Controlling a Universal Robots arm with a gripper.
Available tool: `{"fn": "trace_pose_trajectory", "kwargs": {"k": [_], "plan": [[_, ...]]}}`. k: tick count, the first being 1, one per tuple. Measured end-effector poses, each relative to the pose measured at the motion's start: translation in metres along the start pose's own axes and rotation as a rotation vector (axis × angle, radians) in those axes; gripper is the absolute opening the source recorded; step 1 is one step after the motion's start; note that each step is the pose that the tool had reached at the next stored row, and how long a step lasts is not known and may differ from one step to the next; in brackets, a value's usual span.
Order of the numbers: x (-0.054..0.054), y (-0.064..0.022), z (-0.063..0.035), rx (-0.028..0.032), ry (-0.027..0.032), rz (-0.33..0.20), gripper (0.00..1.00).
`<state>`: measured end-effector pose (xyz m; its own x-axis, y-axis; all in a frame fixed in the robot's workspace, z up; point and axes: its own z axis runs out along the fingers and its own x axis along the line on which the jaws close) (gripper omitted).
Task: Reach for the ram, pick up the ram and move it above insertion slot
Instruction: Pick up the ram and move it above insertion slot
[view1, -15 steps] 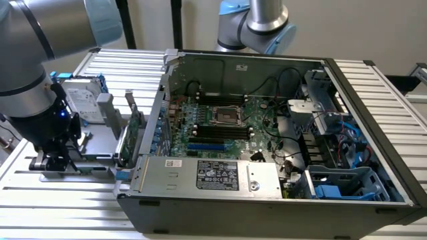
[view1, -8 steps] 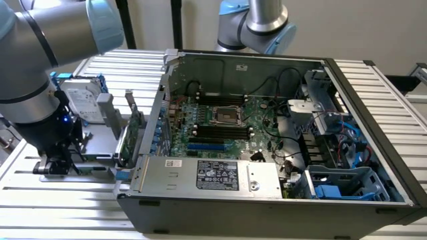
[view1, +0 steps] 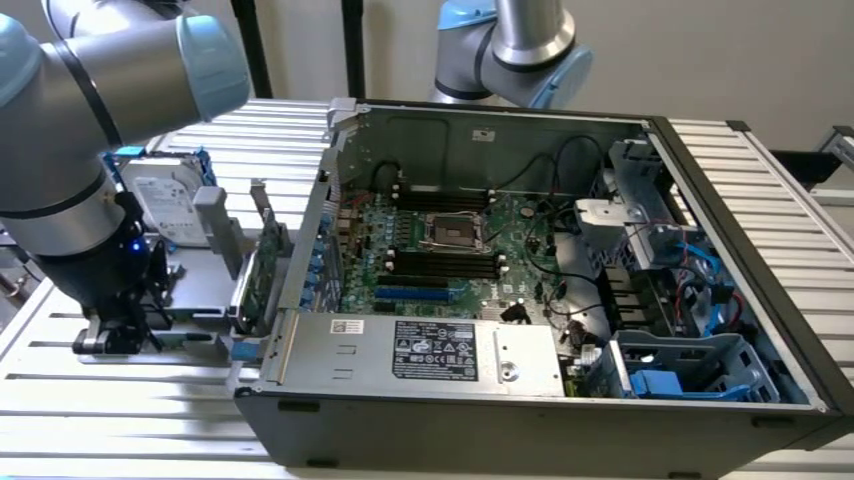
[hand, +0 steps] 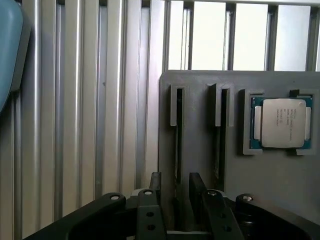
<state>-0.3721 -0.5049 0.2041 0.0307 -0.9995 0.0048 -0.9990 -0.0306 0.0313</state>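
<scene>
Two fingers (hand: 155, 187) of the claw (hand: 175, 176) stand apart, one each side of a narrow slit in the grey parts holder (hand: 200, 150). So the claw is open and grips nothing. The thin dark edge down in that slit is, I reckon, the ram (hand: 178, 150) stood on its long edge, tho it's too slim to be sure. A slit like that keeps a stick upright, so the fingers can close on its 2 flat faces. A 2nd slit (hand: 220, 135) runs parallel just beside it. Past that, a CPU chip (hand: 280, 122) sits flat in a square recess, lid up. The holder lies on the slatted metal surface (hand: 100, 110).

Ext. view: the arm (view1: 80, 210) reaches down to the holder at the exterior view's left, outside the open PC case (view1: 534, 425). The insertion slot (view1: 441, 262), one of several black parallel memory slots on the green mobo (view1: 514, 225), lies inside the case just beside the silver CPU socket (view1: 447, 232) and well apart from the claw.

Judgement: reach approx done, pickup not made.
</scene>
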Motion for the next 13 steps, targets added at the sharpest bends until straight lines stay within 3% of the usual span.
{"fn": "trace_pose_trajectory", "kwargs": {"k": [13], "plan": [[-0.0053, 0.001, 0.0065, 0.0003, 0.0011, -0.038, 0.36]]}}
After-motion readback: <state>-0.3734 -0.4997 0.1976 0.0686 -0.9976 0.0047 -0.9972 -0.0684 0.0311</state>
